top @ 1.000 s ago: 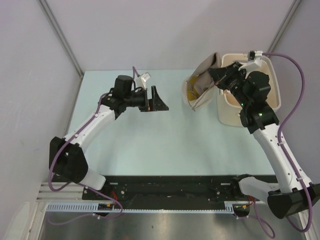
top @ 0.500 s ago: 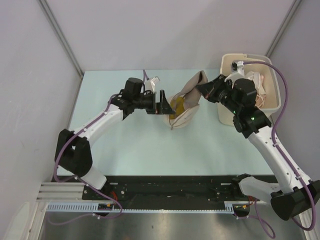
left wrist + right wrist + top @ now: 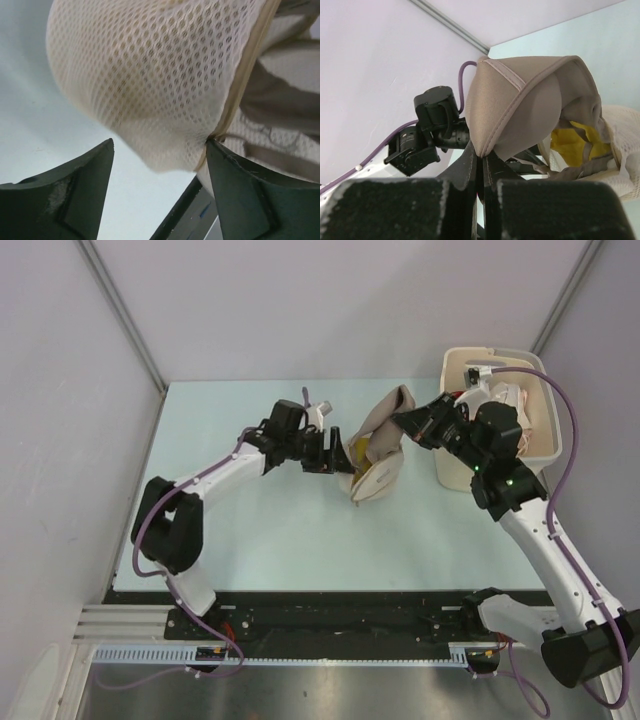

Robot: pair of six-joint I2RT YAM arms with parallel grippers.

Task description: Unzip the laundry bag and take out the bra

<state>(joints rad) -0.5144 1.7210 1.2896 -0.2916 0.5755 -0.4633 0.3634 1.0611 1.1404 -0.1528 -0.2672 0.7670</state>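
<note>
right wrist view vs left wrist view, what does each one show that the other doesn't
Only the right wrist view: the yellow bra inside the gaping bag, the right gripper pinched shut on the bag's rim, and the left arm beyond. Only the left wrist view: the bag's netted side up close, bulging just above the left gripper, whose fingers stand apart. Both: the bag and the pale table.

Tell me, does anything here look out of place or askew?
Only the laundry bag: it hangs tilted and gaping, one flap pinched in the right end effector, with the bra showing inside. The left end effector stands open at its mesh half.
</note>
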